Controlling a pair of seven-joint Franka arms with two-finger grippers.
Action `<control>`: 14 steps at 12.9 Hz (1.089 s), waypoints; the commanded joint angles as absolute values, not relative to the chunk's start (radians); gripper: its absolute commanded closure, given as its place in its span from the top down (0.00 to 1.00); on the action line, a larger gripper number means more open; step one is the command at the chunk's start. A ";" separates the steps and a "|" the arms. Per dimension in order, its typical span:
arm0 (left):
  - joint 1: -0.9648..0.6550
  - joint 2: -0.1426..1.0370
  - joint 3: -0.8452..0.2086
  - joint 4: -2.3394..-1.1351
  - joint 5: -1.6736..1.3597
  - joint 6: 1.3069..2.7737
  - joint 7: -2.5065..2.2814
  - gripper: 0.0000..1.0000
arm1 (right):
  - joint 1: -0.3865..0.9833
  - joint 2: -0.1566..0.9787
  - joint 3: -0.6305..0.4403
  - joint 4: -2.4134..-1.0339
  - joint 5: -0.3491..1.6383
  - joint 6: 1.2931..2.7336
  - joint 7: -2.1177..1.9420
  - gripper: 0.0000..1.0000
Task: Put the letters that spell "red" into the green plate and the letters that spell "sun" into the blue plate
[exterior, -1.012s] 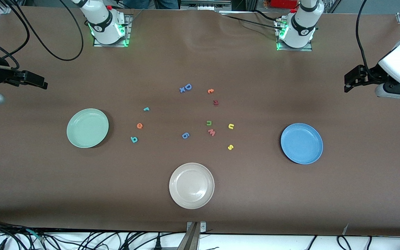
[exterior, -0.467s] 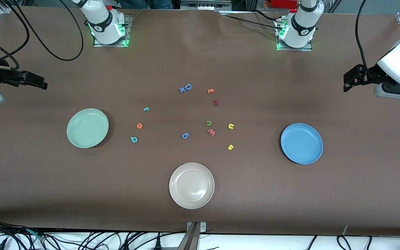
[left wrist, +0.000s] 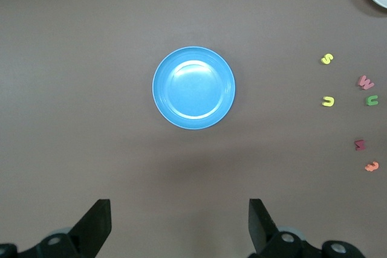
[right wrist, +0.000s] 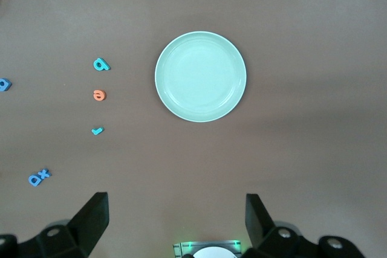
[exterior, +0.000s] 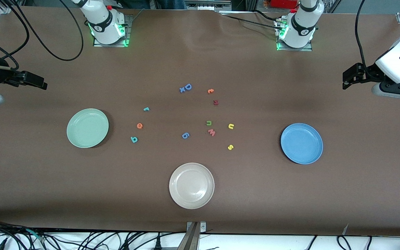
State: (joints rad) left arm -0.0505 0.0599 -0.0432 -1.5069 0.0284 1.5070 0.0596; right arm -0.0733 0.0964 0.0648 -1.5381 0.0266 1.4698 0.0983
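Letters for "red" lie loose in the front view, left of the frame's centre: the teal r [exterior: 146, 109] uppermost, the orange e [exterior: 139, 125] below it, the teal d [exterior: 134, 139] lowest, all near the green plate [exterior: 72, 137], which holds nothing. Right of centre sit the olive n [exterior: 208, 123], the yellow u [exterior: 231, 126] and the yellow s [exterior: 230, 147], apart from the blue plate [exterior: 286, 150] at mid-right, also bare inside. A pink w [exterior: 211, 132] lies just under the n, and a beige plate [exterior: 175, 198] sits at lower centre. The left gripper [exterior: 348, 79] hangs at the frame's right edge, the right gripper [exterior: 33, 80] at its left edge.

Left wrist view: the blue plate [left wrist: 162, 106] fills the centre, with s [left wrist: 327, 59], u [left wrist: 328, 101] and n [left wrist: 372, 100] at the frame's right. The left gripper [left wrist: 180, 222] shows its jaws spread wide, grasping nothing.

Right wrist view: the green plate [right wrist: 166, 98] sits centred, with d [right wrist: 101, 64], e [right wrist: 99, 95] and r [right wrist: 97, 130] at its left in the frame. The right gripper [right wrist: 177, 217] is likewise released, its jaws wide apart.
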 commanded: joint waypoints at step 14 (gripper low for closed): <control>-0.049 0.054 -0.043 -1.516 0.011 1.509 0.052 1.00 | -0.067 0.092 0.058 -1.543 0.015 1.476 0.080 1.00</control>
